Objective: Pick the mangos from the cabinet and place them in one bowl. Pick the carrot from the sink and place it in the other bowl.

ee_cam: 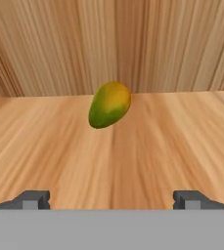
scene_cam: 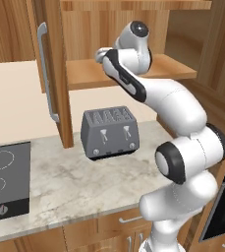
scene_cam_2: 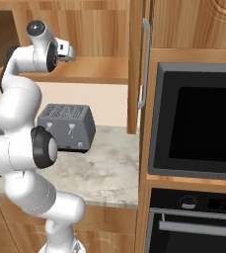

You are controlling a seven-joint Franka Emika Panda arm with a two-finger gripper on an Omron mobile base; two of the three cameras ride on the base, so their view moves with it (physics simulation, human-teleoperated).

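Observation:
One mango (ee_cam: pixel 109 105), yellow-green with an orange top, lies on the plank shelf (ee_cam: pixel 55 146) of the cabinet (scene_cam: pixel 128 71), a short way ahead of my gripper (ee_cam: pixel 111 199) and in line with it. The two fingertips (ee_cam: pixel 33 199) stand wide apart, so the gripper is open with nothing between them. In the base views my hand (scene_cam: pixel 103 54) (scene_cam_2: pixel 67 52) reaches in over the shelf (scene_cam_2: pixel 97 69). The cabinet door (scene_cam: pixel 52 74) stands open, with its long silver bar handle (scene_cam: pixel 44 74). The carrot, the sink and both bowls are out of view.
A grey toaster (scene_cam: pixel 110 133) (scene_cam_2: pixel 67 126) stands on the marble counter (scene_cam: pixel 65 182) below the shelf. A black cooktop (scene_cam: pixel 6 179) lies at the left. A built-in oven (scene_cam_2: pixel 198 118) fills the wall to the right, beside the open door (scene_cam_2: pixel 135 69).

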